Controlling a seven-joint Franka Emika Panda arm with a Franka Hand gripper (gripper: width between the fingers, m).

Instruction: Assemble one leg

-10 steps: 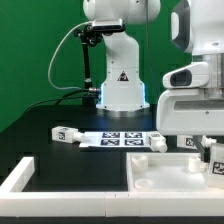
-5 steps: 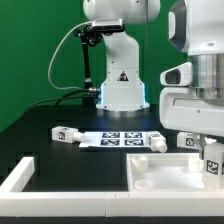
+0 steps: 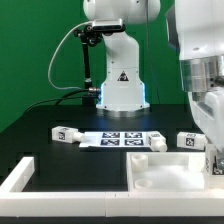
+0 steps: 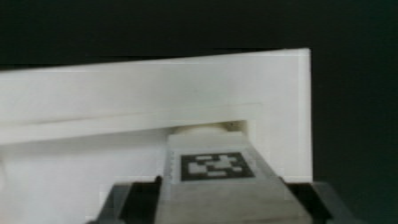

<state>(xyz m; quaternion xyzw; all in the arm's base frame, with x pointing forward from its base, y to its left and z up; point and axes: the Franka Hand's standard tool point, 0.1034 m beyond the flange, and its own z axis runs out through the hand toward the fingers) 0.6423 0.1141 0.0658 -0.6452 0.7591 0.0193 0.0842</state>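
Observation:
My gripper [image 4: 217, 203] is shut on a white leg [image 4: 217, 165] that carries a black-and-white tag. The dark fingers [image 4: 135, 203] sit on either side of it. The leg's far end meets a round hole [image 4: 210, 128] near the edge of the white tabletop [image 4: 125, 95]. In the exterior view the gripper [image 3: 213, 158] is at the right edge, over the right end of the tabletop [image 3: 165, 178], and the held leg is mostly hidden there.
The marker board [image 3: 118, 138] lies behind the tabletop. Loose white legs lie at the exterior view's left [image 3: 63, 133], behind the tabletop [image 3: 156, 141] and at the right [image 3: 190, 140]. A white frame edge [image 3: 22, 172] runs along the front left.
The gripper has turned at the wrist, with the held leg still at the exterior view's right edge.

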